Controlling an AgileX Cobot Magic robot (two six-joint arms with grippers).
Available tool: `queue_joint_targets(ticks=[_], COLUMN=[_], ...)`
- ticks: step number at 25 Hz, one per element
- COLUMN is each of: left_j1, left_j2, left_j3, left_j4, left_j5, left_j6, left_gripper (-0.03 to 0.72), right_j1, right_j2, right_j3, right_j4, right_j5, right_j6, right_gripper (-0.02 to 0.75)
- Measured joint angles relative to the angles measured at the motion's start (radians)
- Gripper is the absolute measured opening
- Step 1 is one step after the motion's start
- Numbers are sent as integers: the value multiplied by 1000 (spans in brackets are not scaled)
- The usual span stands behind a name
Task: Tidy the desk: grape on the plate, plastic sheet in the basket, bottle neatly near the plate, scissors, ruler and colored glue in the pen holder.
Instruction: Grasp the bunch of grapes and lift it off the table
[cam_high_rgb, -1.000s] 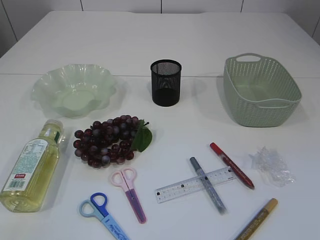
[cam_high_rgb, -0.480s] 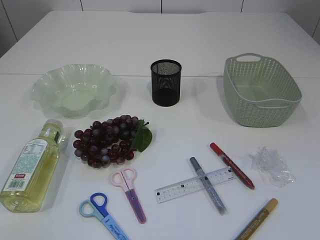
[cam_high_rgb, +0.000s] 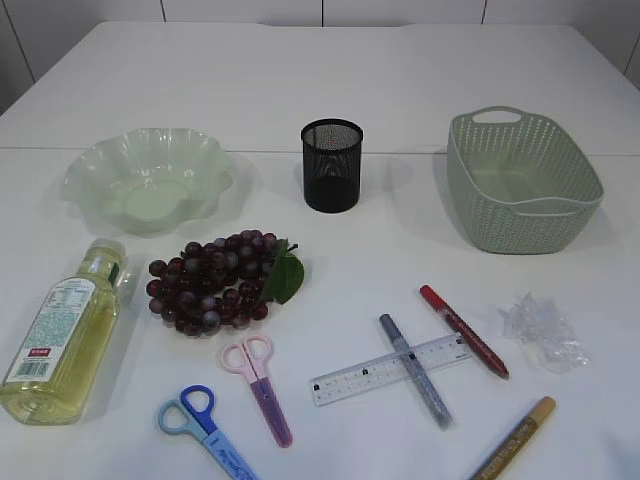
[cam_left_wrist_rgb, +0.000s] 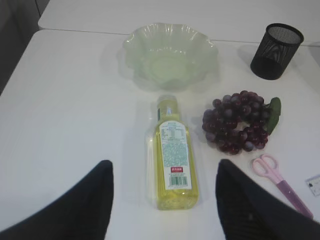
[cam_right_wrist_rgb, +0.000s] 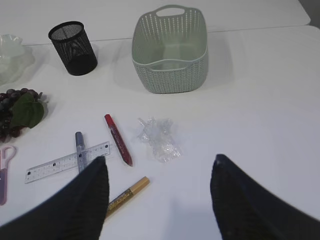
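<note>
- Nothing on the desk had shifted since a second earlier; neither arm showed in the exterior view.
- Left gripper (cam_left_wrist_rgb: 164, 200) hung open and empty above the bottle (cam_left_wrist_rgb: 174, 153), which lay on its side beside the grape bunch (cam_left_wrist_rgb: 239, 121).
- Right gripper (cam_right_wrist_rgb: 159, 197) hung open and empty near the crumpled plastic sheet (cam_right_wrist_rgb: 159, 138).
- Gray glue pen (cam_high_rgb: 415, 369) lay across the ruler (cam_high_rgb: 390, 369); pink scissors (cam_high_rgb: 260, 380) lay below the grapes.
</note>
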Motion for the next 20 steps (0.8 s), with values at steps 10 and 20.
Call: queue_joint_targets(ticks=[10,20], left_j1=[-30,-262], left_j2=[496,1033], left_j3=[-82,-446], left_j4=[-106,-65], left_j5=[-175,-108], left_j6=[90,167], left_gripper=[459,459], right_j1=[0,0], right_j2=[409,650], right_j3=[-185,-300], right_j4=[4,-8], right_j5=[-9,124], right_j6=[2,2], right_gripper=[496,492])
